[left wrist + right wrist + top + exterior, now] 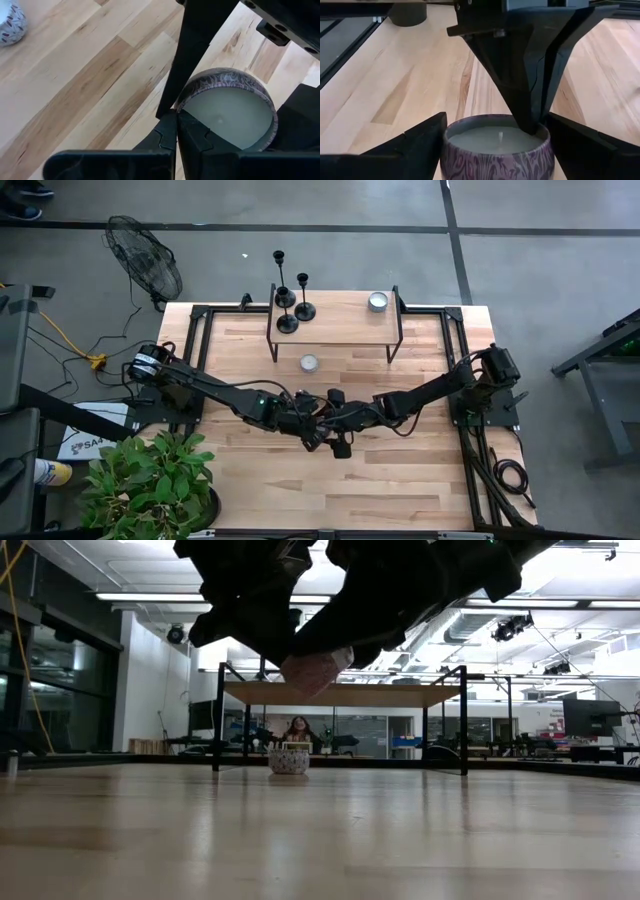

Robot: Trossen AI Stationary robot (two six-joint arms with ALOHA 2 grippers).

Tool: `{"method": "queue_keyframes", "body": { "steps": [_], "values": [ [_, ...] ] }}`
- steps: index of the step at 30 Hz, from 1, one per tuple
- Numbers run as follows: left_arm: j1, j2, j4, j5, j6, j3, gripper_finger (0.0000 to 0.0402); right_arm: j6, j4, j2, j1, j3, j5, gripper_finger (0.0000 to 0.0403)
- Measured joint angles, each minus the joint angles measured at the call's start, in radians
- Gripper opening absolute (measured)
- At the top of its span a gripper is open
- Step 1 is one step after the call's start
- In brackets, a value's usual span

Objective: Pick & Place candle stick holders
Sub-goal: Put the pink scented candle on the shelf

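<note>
Right gripper (495, 145) straddles a patterned candle tin (496, 150), wide; closed left gripper (532, 125) touches its rim.

Pale wood table (400, 470) with light and darker plank streaks. Black candle stick holders (288, 300) at upper centre of the high view. Candle tin (496, 152) at bottom centre has purple-grey swirl pattern, off-white wax. Second tin (10, 25), upper left, white with dark flecks. Green plant (150, 480) lower left. Dark arms.
</note>
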Motion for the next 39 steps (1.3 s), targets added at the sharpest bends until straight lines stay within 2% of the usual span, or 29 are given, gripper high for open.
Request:
{"method": "queue_keyframes", "body": {
  "steps": [17,39],
  "values": [
    [-0.001,0.000,0.008,0.016,0.000,0.000,0.0000,-0.019,-0.034,0.000,0.000,0.000,-0.087,0.0325],
    [0.000,0.000,0.013,0.022,0.000,0.000,0.0000,0.032,-0.040,-0.001,0.001,0.000,-0.089,0.0325]
  ]
}}
